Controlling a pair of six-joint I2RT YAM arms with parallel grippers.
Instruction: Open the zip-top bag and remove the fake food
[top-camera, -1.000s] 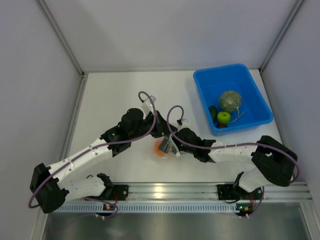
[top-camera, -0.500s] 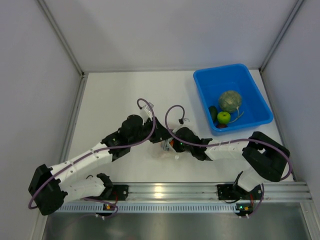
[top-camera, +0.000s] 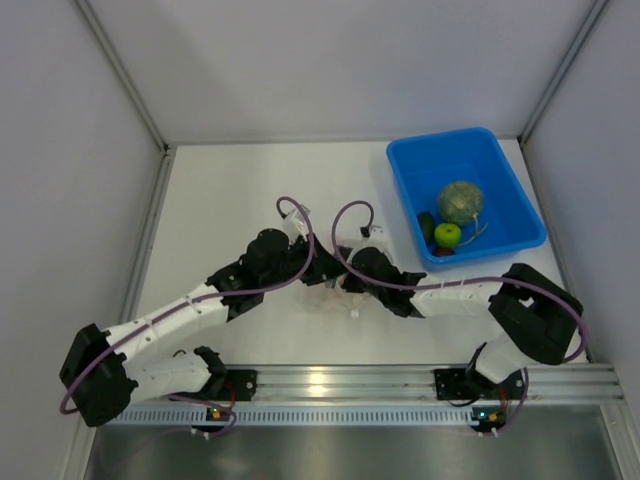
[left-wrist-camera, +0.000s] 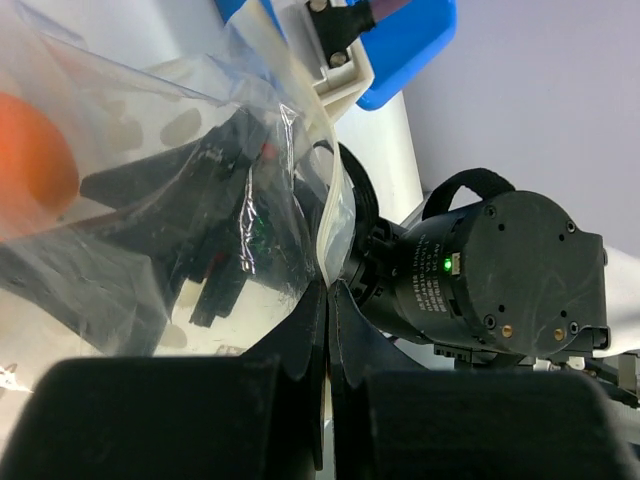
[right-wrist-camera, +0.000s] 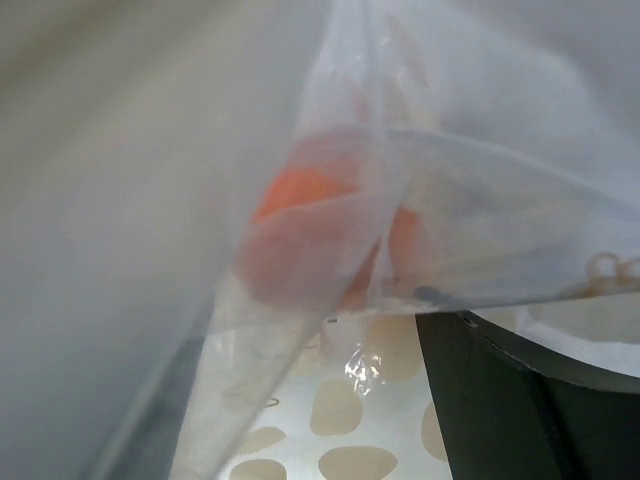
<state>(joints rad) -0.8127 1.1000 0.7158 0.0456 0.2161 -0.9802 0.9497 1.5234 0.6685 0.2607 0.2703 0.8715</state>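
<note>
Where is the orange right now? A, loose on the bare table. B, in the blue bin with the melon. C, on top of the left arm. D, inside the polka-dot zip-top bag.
D: the right wrist view shows the orange behind the clear dotted film of the zip-top bag, while the blue bin holds the melon and green apple but no orange.

A blue plastic bin (top-camera: 465, 160) sits at two o'clock on a white table (top-camera: 230, 200), close to the right wall. A ribbed metal rail (top-camera: 330, 380) runs along the six o'clock edge. Grey wall panels (top-camera: 330, 60) enclose the other sides.
</note>
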